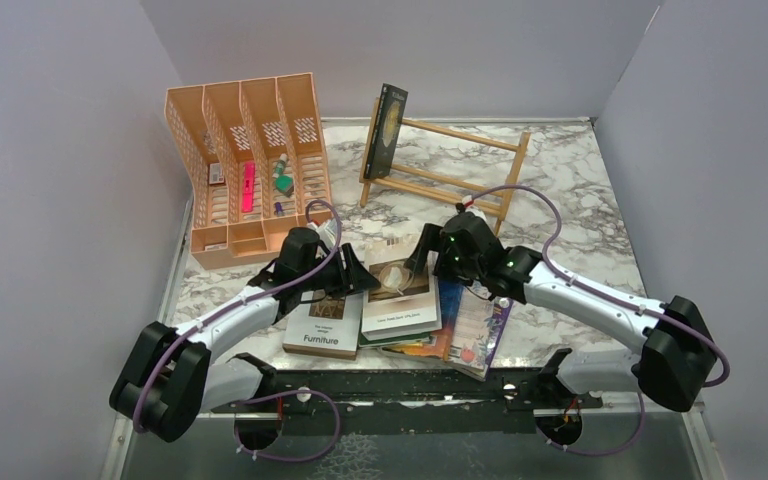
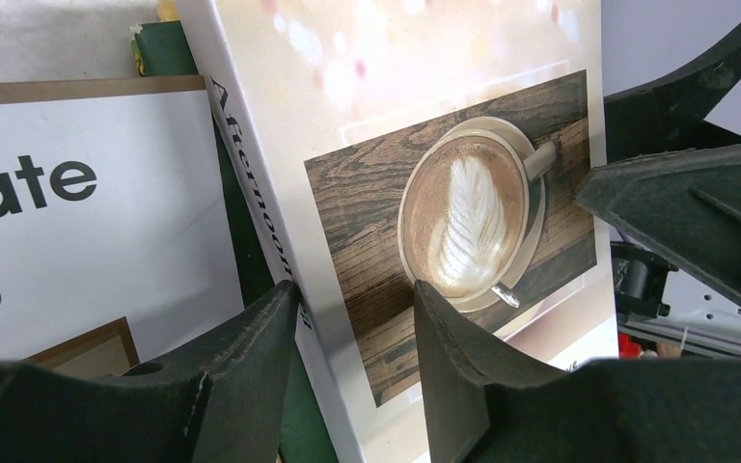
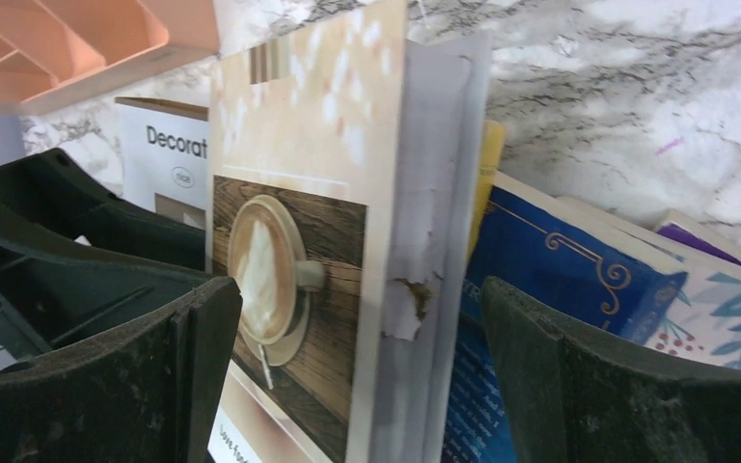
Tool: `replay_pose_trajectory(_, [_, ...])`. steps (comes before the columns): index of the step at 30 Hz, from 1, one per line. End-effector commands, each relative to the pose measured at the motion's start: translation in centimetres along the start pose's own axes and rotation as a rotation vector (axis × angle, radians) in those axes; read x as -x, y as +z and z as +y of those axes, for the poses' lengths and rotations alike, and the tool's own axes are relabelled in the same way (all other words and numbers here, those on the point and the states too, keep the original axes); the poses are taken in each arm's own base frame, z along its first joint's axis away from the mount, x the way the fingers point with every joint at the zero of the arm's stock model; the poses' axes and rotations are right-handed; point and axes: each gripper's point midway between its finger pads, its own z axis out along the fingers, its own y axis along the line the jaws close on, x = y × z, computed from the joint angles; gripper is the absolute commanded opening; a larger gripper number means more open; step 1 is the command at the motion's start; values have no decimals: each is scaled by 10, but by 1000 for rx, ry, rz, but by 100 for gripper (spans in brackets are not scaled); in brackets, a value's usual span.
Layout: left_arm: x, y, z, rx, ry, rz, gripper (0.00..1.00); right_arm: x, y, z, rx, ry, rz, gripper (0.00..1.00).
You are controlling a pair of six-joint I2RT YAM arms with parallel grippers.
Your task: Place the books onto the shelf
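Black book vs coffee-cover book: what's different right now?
Place: black book stands on edge at the left end of the shelf; coffee book is at the pile.
Cover: black book is dark with a gold motif; coffee book is pale with a latte photo.
Contact: no tool touches the black book; the left tool and open right tool both straddle the coffee book.
Shared: both thin paperbacks.

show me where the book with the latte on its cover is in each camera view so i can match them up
Top external: the latte book lies at centre, on top of the pile between the two arms.
Left wrist: the latte book fills the middle, with its cup right of centre.
Right wrist: the latte book is left of centre, with its cover facing the camera.
Shared landmark: the white Decorate book, to its left in every view.
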Motion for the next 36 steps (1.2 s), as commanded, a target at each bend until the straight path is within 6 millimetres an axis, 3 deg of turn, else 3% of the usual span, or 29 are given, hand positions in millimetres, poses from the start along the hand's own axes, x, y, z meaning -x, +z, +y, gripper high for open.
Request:
replay_pose_trajectory(1, [9,2,3,33,44,-30,48,-9,-2,-24,-81,27,17,98])
replay_pose_trajectory(7, [10,2,3,42,41,-32,48,-26,1,-19,-20,32,88,96])
replay_pose_trajectory(12, [11,4,2,36,31,-25,48,-42,-2,-3,94,80,165,92])
replay_pose_trajectory(17, [11,7,-7,-33,3,-41,47,-58,-2,14,182,146,255,80])
replay_pose_trajectory(25, [14,7,-10,-40,8,-50,47,-29,-20,14,160,131,127,67])
replay_pose_trajectory(31, [12,8,-17,-75,13,-31,46,-24,-23,8,130,132,99,61])
replay_pose_trajectory(36, [11,7,-18,-83,17,-29,47,-19,-35,29,256,111,84,60])
